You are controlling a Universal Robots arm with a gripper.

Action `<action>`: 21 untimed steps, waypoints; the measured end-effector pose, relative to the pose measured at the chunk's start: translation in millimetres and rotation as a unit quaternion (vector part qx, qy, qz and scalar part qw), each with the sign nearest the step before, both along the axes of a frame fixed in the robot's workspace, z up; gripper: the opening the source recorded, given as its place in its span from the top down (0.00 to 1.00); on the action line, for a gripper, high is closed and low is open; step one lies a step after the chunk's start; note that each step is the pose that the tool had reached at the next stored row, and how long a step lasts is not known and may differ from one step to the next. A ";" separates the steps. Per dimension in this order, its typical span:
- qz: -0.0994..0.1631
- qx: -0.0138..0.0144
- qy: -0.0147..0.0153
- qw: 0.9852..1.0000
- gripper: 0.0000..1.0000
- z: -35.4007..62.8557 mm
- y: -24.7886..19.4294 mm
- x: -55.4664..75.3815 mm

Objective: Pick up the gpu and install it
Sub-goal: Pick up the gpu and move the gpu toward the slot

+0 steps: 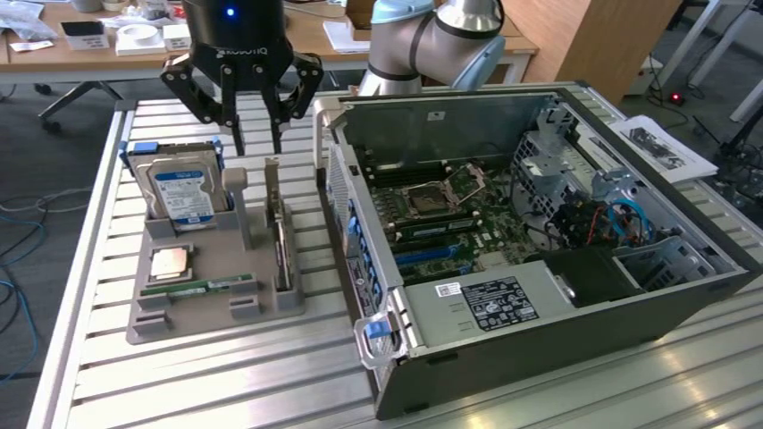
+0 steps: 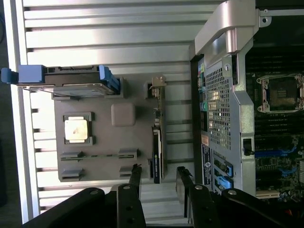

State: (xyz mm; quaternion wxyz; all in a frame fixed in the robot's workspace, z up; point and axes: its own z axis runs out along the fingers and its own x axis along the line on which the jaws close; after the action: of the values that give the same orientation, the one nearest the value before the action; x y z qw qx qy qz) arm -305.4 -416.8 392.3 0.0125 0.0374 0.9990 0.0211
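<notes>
Overhead, the gripper hangs with its black fingers part open and grasping nothing, poised just above the far end of the gpu. The gpu, a thin card, stands on its long edge in a slot of a grey parts holder on a slatted metal table, running from far to near along the side of the holder towards the exterior view's right. In the wrist view one end of the card lies between the two fingertips, with clear space on either side of it; in the exterior view the fingertips stop just short of the card's upper edge and appear apart from it. On the same holder, towards the exterior view's left, a silver hard drive with a blue label stands upright at the far end, a square processor lies flat nearer the camera, and a narrow green memory stick stands on its long edge nearer again. Just beside the holder, on the exterior view's right, an opened computer case lies on its side with its motherboard exposed.
</notes>
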 end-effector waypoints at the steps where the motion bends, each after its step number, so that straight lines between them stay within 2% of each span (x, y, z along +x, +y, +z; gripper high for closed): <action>1: 0.000 0.000 0.000 1.000 0.57 0.0 0.0 0.0; 13: 0.000 0.000 0.000 1.000 0.57 -0.2 0.0 0.0; 21: 0.000 0.000 0.000 1.000 0.57 -13.5 0.0 0.0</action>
State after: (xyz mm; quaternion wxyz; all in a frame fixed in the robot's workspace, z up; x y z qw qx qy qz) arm -305.4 -416.8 378.9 0.0125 0.0374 0.9990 0.0212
